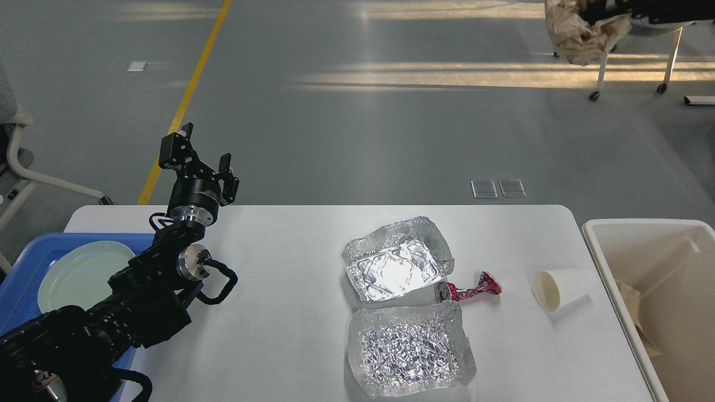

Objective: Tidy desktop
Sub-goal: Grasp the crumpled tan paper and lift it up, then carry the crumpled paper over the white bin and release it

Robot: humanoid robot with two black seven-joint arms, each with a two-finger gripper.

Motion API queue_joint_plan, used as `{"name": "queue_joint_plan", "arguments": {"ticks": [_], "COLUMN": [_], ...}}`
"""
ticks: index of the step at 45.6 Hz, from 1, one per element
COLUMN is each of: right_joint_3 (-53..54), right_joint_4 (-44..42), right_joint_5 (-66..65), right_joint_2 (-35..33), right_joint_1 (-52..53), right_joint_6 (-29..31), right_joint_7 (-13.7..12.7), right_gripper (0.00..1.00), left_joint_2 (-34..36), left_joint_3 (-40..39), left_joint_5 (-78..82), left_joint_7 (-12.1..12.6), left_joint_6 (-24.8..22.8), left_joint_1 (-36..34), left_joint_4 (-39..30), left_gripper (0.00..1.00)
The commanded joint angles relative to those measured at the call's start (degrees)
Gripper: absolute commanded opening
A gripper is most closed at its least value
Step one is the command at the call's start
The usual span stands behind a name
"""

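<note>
The white desktop holds two crumpled foil trays, one at the middle and one nearer the front. A crushed red can lies between them, and a white paper cup lies on its side to the right. My left gripper is raised over the table's back left corner, open and empty. My right gripper is high at the top right edge, shut on a crumpled brown paper wad that hangs well above the floor behind the table.
An off-white bin stands off the table's right edge with some brown paper inside. A blue tray with a pale green plate sits at the left. Office chairs stand on the floor beyond.
</note>
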Motion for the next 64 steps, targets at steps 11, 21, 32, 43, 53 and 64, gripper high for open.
{"name": "queue_joint_plan", "arguments": {"ticks": [11, 21, 32, 43, 53, 64], "right_joint_3": [-0.50, -3.58, -7.80, -9.12, -9.30, -9.21], "right_joint_4": [0.04, -0.66, -2.42, -15.68, -23.51, -33.79], "right_joint_5": [0.48, -2.41, -13.57, -19.29, -20.87, -20.26], "right_joint_2": [2.39, 3.71, 4.41, 5.11, 5.64, 8.27], "right_joint_1": [1.76, -8.69, -27.14, -42.52, -54.39, -67.84], "right_joint_6": [0.00, 0.00, -4.63, -14.57, -21.34, -30.56], "right_joint_7": [-0.11, -0.99, -0.99, -0.73, -0.55, -0.46], "right_gripper": [0.00, 0.00, 0.00, 0.00, 0.00, 0.06], "left_joint_2": [0.00, 0.00, 0.00, 0.00, 0.00, 0.00], "left_joint_3": [0.00, 0.00, 0.00, 0.00, 0.00, 0.00], "left_joint_5": [0.00, 0.00, 0.00, 0.00, 0.00, 0.00], "left_joint_7": [0.00, 0.00, 0.00, 0.00, 0.00, 0.00], "left_joint_6": [0.00, 0.00, 0.00, 0.00, 0.00, 0.00], "left_joint_1": [0.00, 0.00, 0.00, 0.00, 0.00, 0.00], "left_joint_4": [-0.05, 0.04, -0.05, -0.05, 0.04, -0.05], "left_gripper": [1.00, 1.00, 1.00, 1.00, 1.00, 1.00]}}
